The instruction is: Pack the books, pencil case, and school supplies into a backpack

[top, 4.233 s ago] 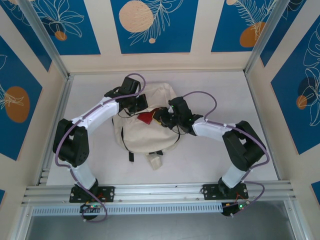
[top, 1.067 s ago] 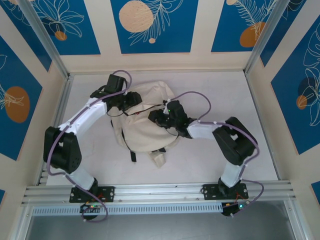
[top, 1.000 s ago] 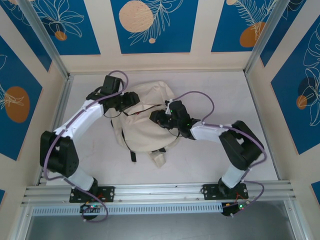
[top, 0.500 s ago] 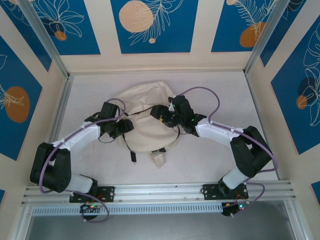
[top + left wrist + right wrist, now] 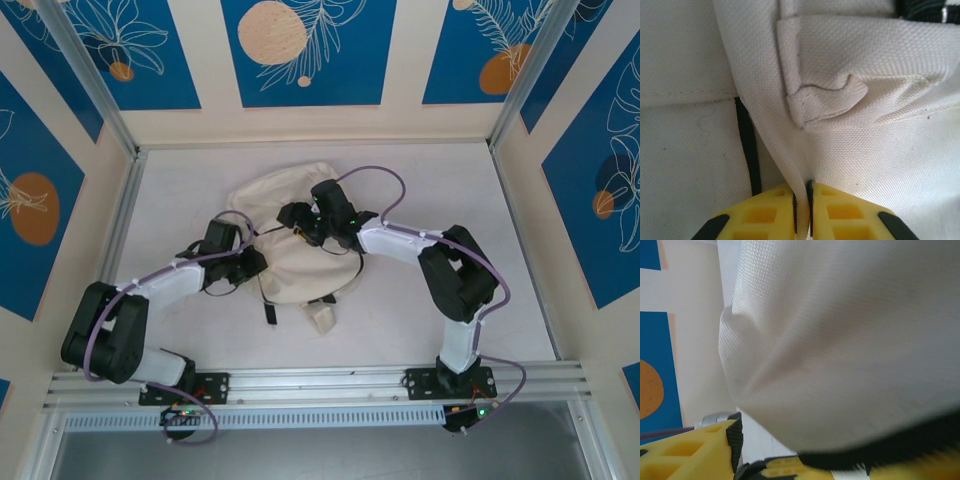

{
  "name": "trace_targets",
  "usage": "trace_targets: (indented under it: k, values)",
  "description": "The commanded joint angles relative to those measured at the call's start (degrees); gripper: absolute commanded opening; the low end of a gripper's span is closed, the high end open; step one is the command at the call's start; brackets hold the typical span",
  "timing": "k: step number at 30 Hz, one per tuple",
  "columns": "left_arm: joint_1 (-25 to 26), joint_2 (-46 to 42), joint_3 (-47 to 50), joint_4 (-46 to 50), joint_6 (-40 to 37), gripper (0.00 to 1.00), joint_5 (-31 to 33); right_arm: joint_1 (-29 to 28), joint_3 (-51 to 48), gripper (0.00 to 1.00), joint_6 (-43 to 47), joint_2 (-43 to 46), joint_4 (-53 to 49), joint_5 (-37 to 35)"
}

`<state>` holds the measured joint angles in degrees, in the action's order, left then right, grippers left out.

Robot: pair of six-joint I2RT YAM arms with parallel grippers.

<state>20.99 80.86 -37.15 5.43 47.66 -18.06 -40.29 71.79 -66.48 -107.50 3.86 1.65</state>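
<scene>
A pale grey table (image 5: pixel 450 190) is lying inside a cream-walled booth, its surface plain and matte. Blue panels are hanging on the back wall (image 5: pixel 400 120): the middle one (image 5: pixel 340 60) is showing a peach circle (image 5: pixel 272 32) crossed by white leaf drawings, and the panels on either side are carrying similar line drawings with orange spots. On the left wall another blue panel (image 5: pixel 25 150) is showing an orange circle (image 5: pixel 35 208). Two metal posts (image 5: pixel 85 75) are slanting up from the far corners. A ribbed metal rail (image 5: pixel 320 382) is running along the near edge, with a perforated strip (image 5: pixel 320 415) just below it
</scene>
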Motion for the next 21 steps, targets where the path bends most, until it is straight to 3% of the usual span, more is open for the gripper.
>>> trace_targets:
  k: [1,10,17,19,21]
  values:
    - [1.7,0.6,2.0,-0.5,1.5,0.11,-2.9,-0.9,3.5,0.64,-0.8,-2.3,-3.3,-3.3]
    - [3.3,1.1,1.9,-0.6,1.6,0.08,-3.0,-0.6,8.1,0.55,-1.1,-8.6,2.1,-1.3]
    - [3.5,1.0,1.5,-0.3,1.8,0.07,-3.4,-0.6,12.0,0.33,-2.9,-12.4,7.3,2.8]
    - [3.5,0.4,1.1,0.4,1.8,0.11,-3.0,-0.3,12.2,0.27,-3.2,-12.8,7.2,3.4]
    - [3.4,-0.9,0.5,2.0,1.4,0.17,-1.8,0.1,10.9,0.28,-4.2,-12.3,6.6,3.8]
